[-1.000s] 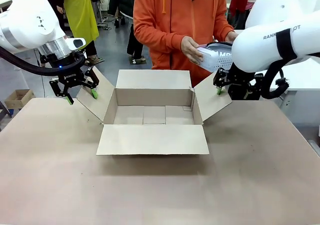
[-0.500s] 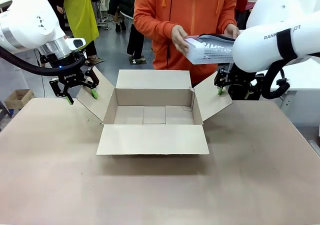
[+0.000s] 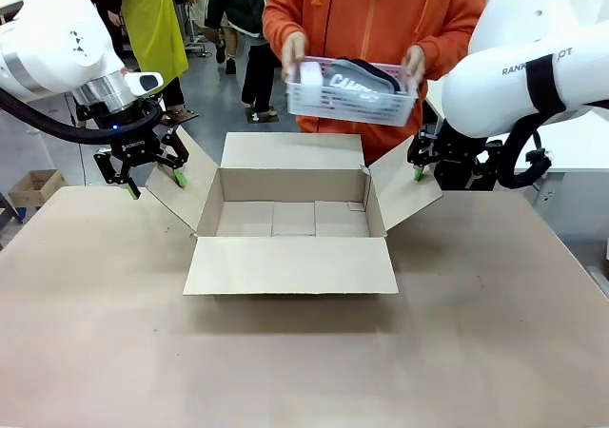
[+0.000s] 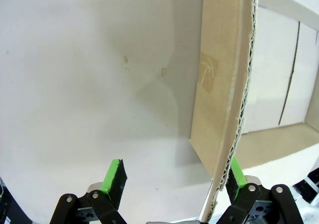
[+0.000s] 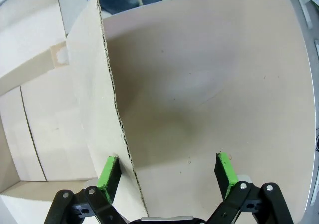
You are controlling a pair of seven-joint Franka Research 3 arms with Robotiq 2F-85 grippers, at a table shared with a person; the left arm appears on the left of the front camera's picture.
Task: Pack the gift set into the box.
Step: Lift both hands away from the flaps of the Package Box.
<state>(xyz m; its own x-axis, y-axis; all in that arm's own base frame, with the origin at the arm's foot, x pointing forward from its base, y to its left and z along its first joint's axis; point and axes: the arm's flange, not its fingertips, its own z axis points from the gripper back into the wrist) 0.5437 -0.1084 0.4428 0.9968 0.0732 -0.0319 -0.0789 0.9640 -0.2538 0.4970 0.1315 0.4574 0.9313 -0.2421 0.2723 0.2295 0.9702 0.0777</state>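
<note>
The brown cardboard box [image 3: 290, 217] stands open in the middle of the table with all four flaps spread. Above its far flap, a person in an orange top holds the gift set with both hands: a light grey perforated tray [image 3: 352, 105] carrying a dark pouch [image 3: 360, 82] and a white cylinder [image 3: 311, 74]. My left gripper [image 3: 155, 184] is open and straddles the left flap [image 4: 219, 109], whose edge runs close to one finger [image 4: 237, 176]. My right gripper [image 3: 419, 169] is open astride the right flap [image 5: 94, 109], near its finger [image 5: 109, 171].
The table [image 3: 304, 361] is bare brown in front of the box. A small cardboard box [image 3: 33, 185] sits on the floor at far left. Other people stand behind the person.
The person has lifted the tray from the right side to the centre above the box's far flap, level and held with both hands. Neither arm has moved.
</note>
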